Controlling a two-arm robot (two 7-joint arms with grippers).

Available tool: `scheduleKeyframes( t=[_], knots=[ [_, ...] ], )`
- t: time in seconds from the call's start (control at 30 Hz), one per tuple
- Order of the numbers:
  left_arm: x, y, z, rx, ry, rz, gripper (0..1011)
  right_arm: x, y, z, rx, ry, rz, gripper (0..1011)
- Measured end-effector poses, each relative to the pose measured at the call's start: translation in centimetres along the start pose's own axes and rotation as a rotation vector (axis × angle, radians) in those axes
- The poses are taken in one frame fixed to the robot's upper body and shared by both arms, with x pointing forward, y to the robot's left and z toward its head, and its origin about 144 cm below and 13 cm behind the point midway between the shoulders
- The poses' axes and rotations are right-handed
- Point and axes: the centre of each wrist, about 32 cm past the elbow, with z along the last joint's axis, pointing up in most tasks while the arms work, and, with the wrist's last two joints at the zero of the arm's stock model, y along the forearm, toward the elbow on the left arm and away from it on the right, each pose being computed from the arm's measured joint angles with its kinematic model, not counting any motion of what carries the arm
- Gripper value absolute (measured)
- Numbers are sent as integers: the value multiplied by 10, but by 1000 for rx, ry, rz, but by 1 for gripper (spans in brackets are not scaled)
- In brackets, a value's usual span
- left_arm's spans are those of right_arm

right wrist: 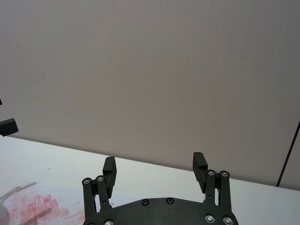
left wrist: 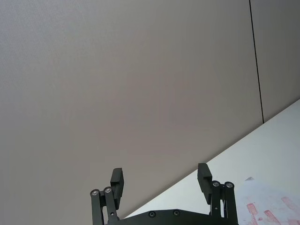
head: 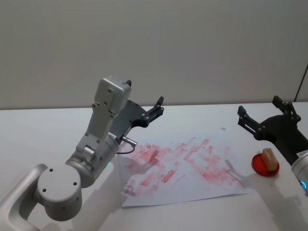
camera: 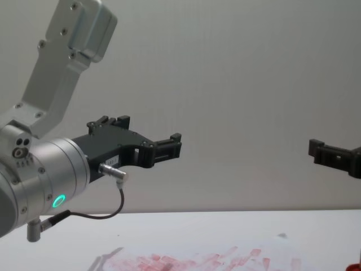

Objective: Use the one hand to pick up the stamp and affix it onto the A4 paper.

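White tabletop point(head: 48, 126): everything in the scene is carried by it, and a plain grey wall is seen beyond its far edge.
A4 paper point(head: 202, 185): laid flat at the middle of the table. Most of its surface is covered by red-pink rectangular prints, thickest toward the left and the centre, while a strip along its near edge is left mostly white.
Stamp point(head: 270, 158): a small light-brown wooden block, set on a round red pad point(head: 258, 166). It is found to the right of the paper, just beside the sheet's right edge, and is touched by neither gripper.
Right gripper point(head: 258, 108): held in the air over the right side of the table, on the far side of the stamp and apart from it. Its two black fingers are spread wide and nothing is gripped between them. In the right wrist view both fingertips are seen parted against the wall.
Left gripper point(head: 155, 110): raised above the far left part of the paper and aimed toward the far right. Its fingers are likewise parted and nothing is held. It is joined to a silver wrist on which a green glowing ring point(camera: 58, 200) is seen in the chest view.
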Motion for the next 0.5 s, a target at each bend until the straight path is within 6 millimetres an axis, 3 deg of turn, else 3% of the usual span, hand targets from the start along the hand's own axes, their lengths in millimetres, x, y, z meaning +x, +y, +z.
scheduleKeyframes(
  t=[0.5],
  knots=[
    [0,0,0,0,0,0,1001,0,0,0,0,0,0,1001]
  ],
)
